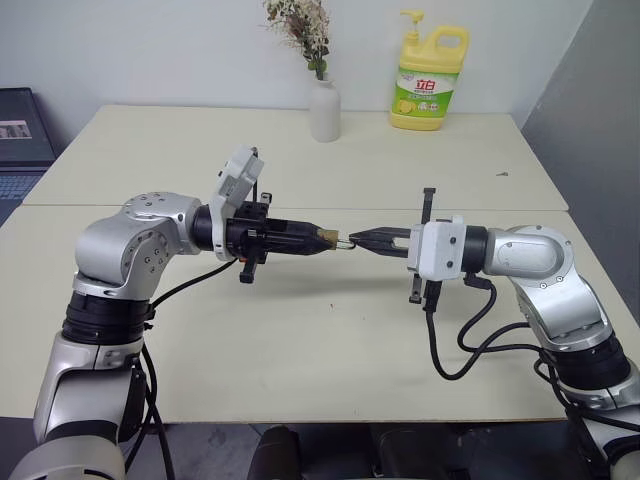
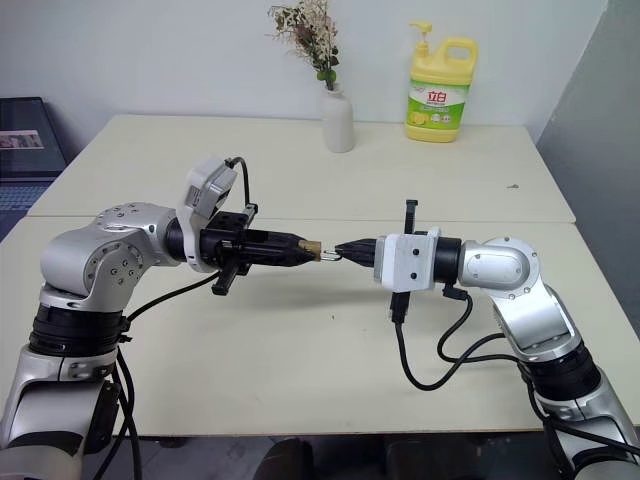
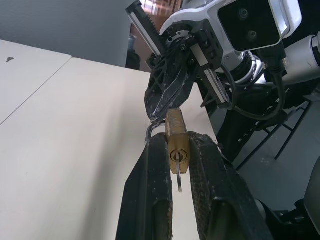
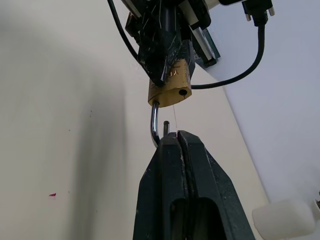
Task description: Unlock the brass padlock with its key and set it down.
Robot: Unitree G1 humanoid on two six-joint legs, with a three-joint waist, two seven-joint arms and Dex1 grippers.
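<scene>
Above the middle of the pale worktop (image 1: pixel 300 350) the two arms meet tip to tip. The left claw (image 1: pixel 318 240) is clenched on the brass padlock (image 3: pixel 177 142), its black fingers (image 3: pixel 150 195) pressing the golden body from both sides, so the lock hangs in the air well above the surface. The key (image 3: pixel 179 181) sits in the keyhole at the end of the body that faces back along the left claw, a thin silver loop hanging from it. The shackle (image 4: pixel 155 122) stands open: one leg stays in the body, the other is out of its hole, which shows dark in the brass. The right claw (image 4: pixel 172 136) is pinched tight on the free, curved end of that shackle.

At the far edge of the worktop stands a white vase (image 1: pixel 324 110) holding a sprig of dried flowers (image 1: pixel 300 25). To its right is a yellow pump bottle (image 1: pixel 430 85) with a green band and a red label; the characters on it are too small to read. At the far left is a dark laptop (image 1: pixel 20 140).
</scene>
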